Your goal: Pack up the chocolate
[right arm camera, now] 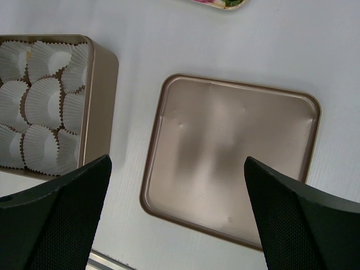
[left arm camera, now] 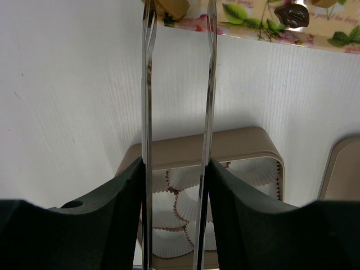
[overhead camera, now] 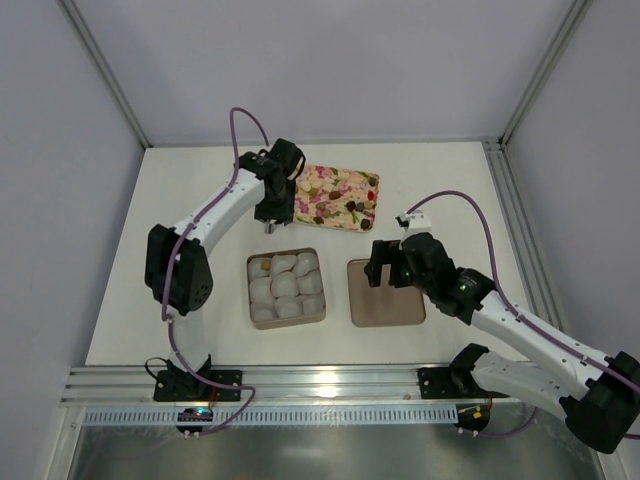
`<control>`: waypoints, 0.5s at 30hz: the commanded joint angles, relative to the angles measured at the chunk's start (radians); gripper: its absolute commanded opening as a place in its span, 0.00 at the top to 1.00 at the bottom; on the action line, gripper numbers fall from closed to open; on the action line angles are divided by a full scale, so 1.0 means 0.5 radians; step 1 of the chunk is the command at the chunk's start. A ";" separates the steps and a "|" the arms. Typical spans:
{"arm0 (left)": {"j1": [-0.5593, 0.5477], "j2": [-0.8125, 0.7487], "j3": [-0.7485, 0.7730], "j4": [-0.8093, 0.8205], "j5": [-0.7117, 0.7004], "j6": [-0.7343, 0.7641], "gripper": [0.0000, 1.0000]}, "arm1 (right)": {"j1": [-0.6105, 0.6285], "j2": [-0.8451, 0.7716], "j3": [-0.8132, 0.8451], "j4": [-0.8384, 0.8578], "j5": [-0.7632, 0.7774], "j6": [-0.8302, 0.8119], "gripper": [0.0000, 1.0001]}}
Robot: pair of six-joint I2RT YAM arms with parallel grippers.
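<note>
Left wrist view: left gripper (left arm camera: 178, 3) blades spread, tips cut off by top edge, tan chocolate (left arm camera: 169, 8) half-hidden between them; right gripper (right arm camera: 177, 162) spread wide above lid (right arm camera: 236, 135)

White bench (overhead camera: 450, 190) is enclosed by plain grey wall panels (overhead camera: 320, 60) at the far, left and right edges. Aluminium posts (overhead camera: 105, 75) are set at both far corners. A slotted aluminium rail (overhead camera: 330, 380) is fixed along the near edge. Light is even, shadows soft.

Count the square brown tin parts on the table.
2. The box lined with white paper cups lies left of centre; the empty lid lies apart, just to its right. None seems hidden.
</note>
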 commanded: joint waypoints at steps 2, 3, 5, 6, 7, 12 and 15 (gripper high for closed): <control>0.014 0.017 0.083 0.077 -0.006 0.013 0.53 | -0.007 -0.033 0.007 0.012 0.034 -0.022 0.00; 0.014 0.029 0.086 0.080 -0.006 0.013 0.53 | -0.010 -0.039 0.004 0.012 0.034 -0.022 0.00; 0.014 0.044 0.095 0.074 0.003 0.016 0.53 | -0.010 -0.036 -0.002 0.015 0.034 -0.022 0.00; 0.014 0.054 0.098 0.080 0.007 0.016 0.53 | -0.010 -0.036 -0.002 0.015 0.034 -0.022 0.00; 0.014 0.060 0.104 0.080 0.007 0.016 0.53 | -0.010 -0.036 -0.002 0.015 0.037 -0.022 0.00; 0.014 0.087 0.129 0.077 0.022 0.016 0.54 | -0.016 -0.042 -0.008 0.009 0.037 -0.022 0.00; 0.014 0.100 0.147 0.074 0.028 0.020 0.54 | -0.019 -0.042 -0.014 0.015 0.037 -0.025 0.00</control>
